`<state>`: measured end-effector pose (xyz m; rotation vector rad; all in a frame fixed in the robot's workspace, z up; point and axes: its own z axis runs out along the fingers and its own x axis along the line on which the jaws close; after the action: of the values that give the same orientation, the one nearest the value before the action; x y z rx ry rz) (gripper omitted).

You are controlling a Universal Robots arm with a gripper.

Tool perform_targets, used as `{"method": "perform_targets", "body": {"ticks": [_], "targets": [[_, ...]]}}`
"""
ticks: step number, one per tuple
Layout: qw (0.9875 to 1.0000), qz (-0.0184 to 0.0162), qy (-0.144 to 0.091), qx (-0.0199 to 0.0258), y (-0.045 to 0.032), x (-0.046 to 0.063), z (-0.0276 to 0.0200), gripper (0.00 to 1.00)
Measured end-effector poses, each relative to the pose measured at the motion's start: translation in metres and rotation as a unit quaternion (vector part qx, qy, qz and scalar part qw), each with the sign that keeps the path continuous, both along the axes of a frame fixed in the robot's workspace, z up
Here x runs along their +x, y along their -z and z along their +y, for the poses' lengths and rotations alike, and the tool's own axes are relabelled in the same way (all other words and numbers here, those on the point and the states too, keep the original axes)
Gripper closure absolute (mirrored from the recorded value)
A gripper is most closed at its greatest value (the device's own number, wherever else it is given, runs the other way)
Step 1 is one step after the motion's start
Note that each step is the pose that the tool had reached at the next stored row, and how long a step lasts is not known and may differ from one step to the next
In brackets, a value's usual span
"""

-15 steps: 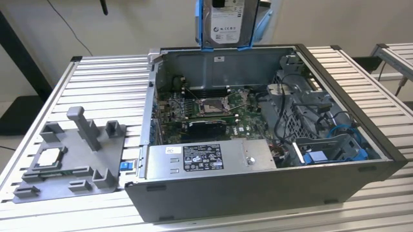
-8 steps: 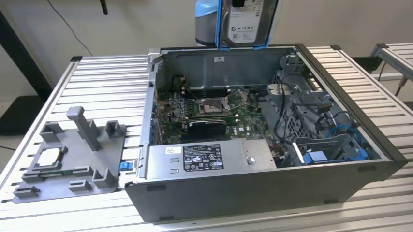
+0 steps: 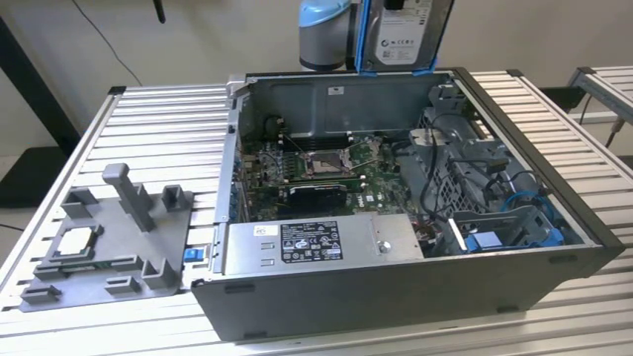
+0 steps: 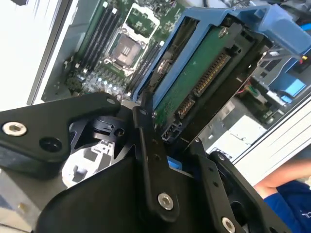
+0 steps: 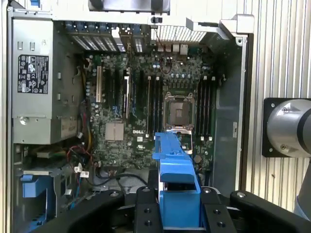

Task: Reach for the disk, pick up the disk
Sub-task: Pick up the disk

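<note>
The disk hangs upright above the back wall of the open computer case, at the top of the exterior view, with its white label facing the camera and a blue bracket round its edges. In the second wrist view its green circuit-board side shows, clamped between my black fingers. In the first wrist view the blue bracket edge stands between the fingers, over the motherboard. My gripper is shut on the disk.
Inside the case lie the motherboard, a grey power supply box with a sticker, and a blue-fitted drive bay. A grey fixture holding a small silver chip sits on the slatted table at the exterior view's left. A person's blue sleeve is nearby.
</note>
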<state>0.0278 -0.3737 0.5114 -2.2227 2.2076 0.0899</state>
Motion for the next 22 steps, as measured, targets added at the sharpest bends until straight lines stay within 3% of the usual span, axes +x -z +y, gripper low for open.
{"method": "perform_targets", "body": {"ticks": [11,22], "targets": [[1.0,0.0025,0.0,0.0001,0.0001,0.047,0.0,1.0],[1.0,0.0026,0.0,0.0001,0.0001,0.059,0.0,1.0]]}}
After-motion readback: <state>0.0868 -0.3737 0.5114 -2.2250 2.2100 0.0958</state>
